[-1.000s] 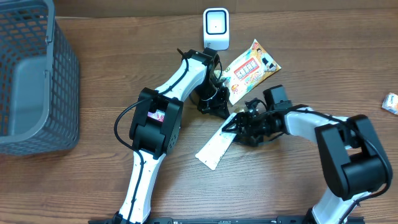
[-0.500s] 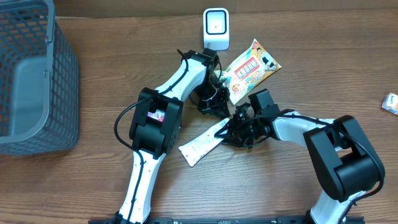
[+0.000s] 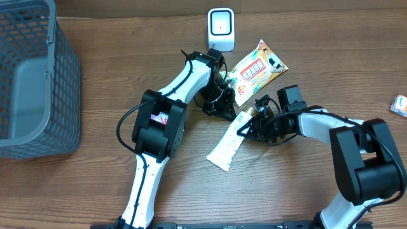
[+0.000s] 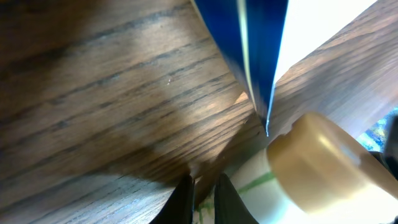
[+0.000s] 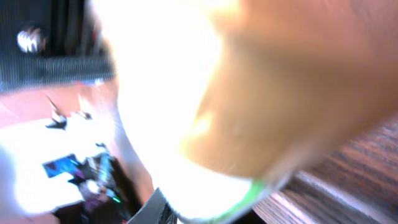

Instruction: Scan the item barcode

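I'm in the pick-up step. My right hand point(image 3: 250, 124) sits at the capped top end of the white tube point(image 3: 227, 145), right of centre in the overhead view. Its fingers look clamped on that end, while the tube's long body slants down and left across the worktop point(image 3: 95, 184). My left hand point(image 3: 224, 112) is just above it with its fingers together. I can't see anything gripped between them.

The scanner point(image 3: 220, 28) stands at the top centre, well apart from the tube. The snack packet point(image 3: 259, 69) lies between the two, slightly to the right.

Next I reckon I should lift the tube clear, carry it up the frame past the left hand and the packet, and turn it so the printed code faces the scanner window.

I can't find the barcode. The upward face of the tube reads plain white from above. The right wrist view is a blown-out blur of cap and tube, so it confirms little about the grip. The left wrist view shows the tan cap point(image 4: 323, 162), some of the white tube, the worktop and a blue edge I can't identify.
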Robot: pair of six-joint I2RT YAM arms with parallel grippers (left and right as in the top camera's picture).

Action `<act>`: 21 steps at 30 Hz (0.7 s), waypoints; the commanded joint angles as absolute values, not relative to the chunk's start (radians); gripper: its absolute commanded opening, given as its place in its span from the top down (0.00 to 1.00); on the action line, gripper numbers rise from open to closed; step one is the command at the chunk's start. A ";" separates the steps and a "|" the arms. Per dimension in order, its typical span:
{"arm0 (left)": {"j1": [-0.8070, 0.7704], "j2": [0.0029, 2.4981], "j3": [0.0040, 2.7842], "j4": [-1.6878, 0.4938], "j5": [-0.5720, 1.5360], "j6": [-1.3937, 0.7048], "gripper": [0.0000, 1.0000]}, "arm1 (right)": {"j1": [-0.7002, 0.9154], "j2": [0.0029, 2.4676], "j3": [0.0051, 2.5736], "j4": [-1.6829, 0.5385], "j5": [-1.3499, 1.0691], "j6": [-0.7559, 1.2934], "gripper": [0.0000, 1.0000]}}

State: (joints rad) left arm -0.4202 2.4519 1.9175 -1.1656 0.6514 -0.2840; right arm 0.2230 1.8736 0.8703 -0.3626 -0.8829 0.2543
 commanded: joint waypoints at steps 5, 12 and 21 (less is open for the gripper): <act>-0.402 2.514 1.881 -1.140 0.490 -0.269 0.88 | 0.222 1.818 0.936 -0.391 -0.878 -0.076 0.96; -0.406 2.514 1.881 -1.139 0.490 -0.269 0.83 | 0.222 1.818 0.963 -0.363 -1.034 -0.105 0.96; -0.406 2.514 1.881 -1.139 0.490 -0.269 0.09 | 0.221 1.816 0.991 -0.463 -0.838 -0.073 0.96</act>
